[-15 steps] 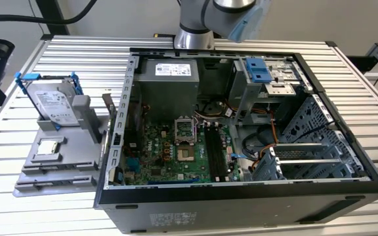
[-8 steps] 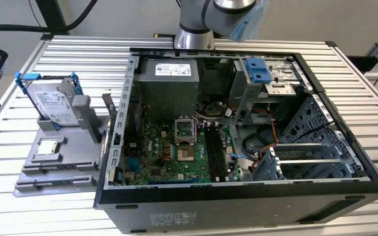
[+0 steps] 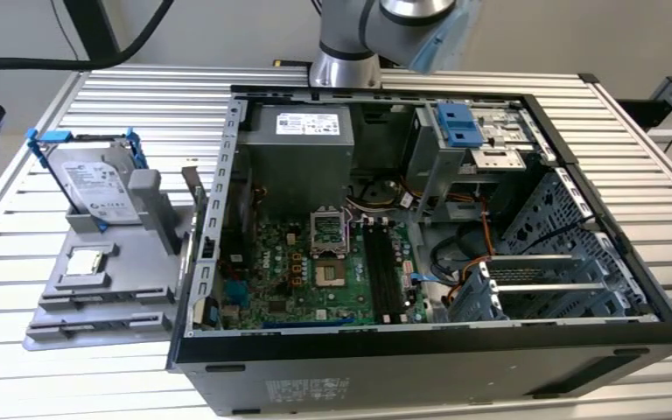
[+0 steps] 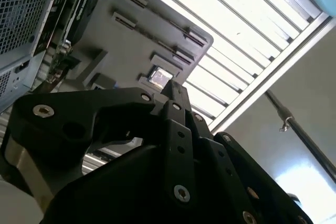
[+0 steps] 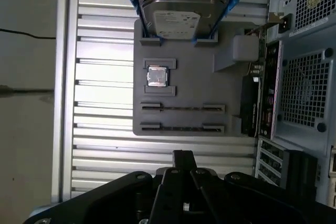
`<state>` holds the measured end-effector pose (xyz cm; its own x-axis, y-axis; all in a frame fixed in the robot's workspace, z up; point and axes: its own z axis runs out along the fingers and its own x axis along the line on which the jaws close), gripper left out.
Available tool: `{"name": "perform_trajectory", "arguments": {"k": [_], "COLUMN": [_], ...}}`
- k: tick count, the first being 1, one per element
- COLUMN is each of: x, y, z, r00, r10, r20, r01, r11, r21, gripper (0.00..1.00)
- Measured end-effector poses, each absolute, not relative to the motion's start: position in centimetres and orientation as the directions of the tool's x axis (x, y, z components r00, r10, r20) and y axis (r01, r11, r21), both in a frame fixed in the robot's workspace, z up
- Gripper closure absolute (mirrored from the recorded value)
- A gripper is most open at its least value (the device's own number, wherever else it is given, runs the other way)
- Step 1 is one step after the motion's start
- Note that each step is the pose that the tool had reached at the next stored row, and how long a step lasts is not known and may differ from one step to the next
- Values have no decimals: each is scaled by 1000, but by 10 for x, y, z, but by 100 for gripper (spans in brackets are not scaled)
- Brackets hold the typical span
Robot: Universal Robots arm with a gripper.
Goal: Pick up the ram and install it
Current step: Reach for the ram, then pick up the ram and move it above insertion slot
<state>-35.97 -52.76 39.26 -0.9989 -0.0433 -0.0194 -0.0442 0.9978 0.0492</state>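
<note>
Open computer case, grey tray just beside it. At tray end farthest from hard drive: ram, standing on edge. Hovering well apart from ram: gripper, closed, empty. Best approach, probably: open wide, align along stick, clamp squarely.

Likely a robotics lab: a slatted metal table carries an open computer case, a grey parts holder with a hard drive, and a robot arm standing at its edge
</note>
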Motion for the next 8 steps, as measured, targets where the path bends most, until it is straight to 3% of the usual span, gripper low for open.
{"name": "perform_trajectory", "arguments": {"k": [8], "x": [-360], "y": [-528], "z": [393], "r00": [-999], "r10": [-45], "r20": [-19], "r01": [-46], "r11": [998], "r21": [49], "gripper": [100]}}
